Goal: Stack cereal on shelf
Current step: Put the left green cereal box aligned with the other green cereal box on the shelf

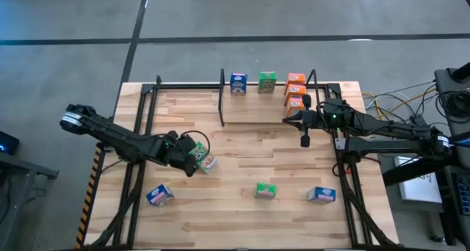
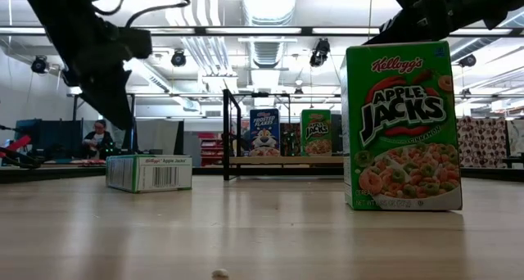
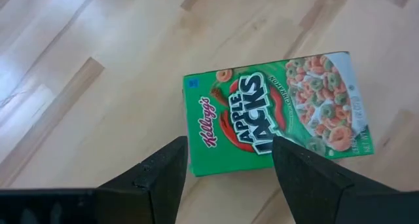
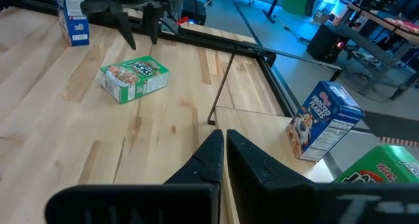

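A green cereal box [image 1: 205, 161] lies flat on its broad face on the table [image 1: 242, 170]. My left gripper [image 3: 226, 164] hovers just above it, open, one finger on each side of the box's [image 3: 272, 119] label end without touching. In the low view that gripper [image 2: 123, 116] hangs over the lying box [image 2: 149, 172]. The shelf [image 1: 257, 108] at the far edge carries a blue box [image 1: 238, 83], a green box [image 1: 267, 81] and orange boxes [image 1: 296, 89]. My right gripper [image 1: 305, 139] is shut and empty [image 4: 224, 145], just in front of the shelf's right end.
Three more boxes stand near the table's near edge: a blue one [image 1: 159, 195] on the left, a green one [image 1: 266, 191] in the middle, a blue one [image 1: 321, 195] on the right. Black side frames [image 1: 139, 133] run along both table sides. Cables lie off the right edge.
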Controlling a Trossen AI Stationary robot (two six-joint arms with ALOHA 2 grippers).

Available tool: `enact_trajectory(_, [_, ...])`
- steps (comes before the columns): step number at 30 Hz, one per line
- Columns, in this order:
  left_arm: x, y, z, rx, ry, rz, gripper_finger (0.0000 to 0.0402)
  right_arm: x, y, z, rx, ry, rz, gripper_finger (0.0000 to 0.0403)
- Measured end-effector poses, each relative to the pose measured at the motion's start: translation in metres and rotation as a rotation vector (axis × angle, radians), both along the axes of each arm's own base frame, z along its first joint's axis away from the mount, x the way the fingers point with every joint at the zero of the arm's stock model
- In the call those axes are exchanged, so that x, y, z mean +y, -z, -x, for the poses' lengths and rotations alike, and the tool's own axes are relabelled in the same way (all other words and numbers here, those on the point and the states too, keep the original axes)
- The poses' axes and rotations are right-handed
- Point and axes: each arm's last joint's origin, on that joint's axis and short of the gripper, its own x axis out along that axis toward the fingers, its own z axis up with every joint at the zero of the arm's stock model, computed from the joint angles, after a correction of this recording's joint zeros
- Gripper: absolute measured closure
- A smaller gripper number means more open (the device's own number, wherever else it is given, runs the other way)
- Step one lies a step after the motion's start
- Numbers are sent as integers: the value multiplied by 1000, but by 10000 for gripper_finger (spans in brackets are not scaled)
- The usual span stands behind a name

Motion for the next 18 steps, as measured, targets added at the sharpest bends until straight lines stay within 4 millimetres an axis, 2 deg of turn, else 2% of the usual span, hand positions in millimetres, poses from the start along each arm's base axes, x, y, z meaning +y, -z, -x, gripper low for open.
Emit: enact_trajectory(18, [-6, 29, -22, 71, 64, -43, 196, 0, 0, 0, 0, 1, -4, 394])
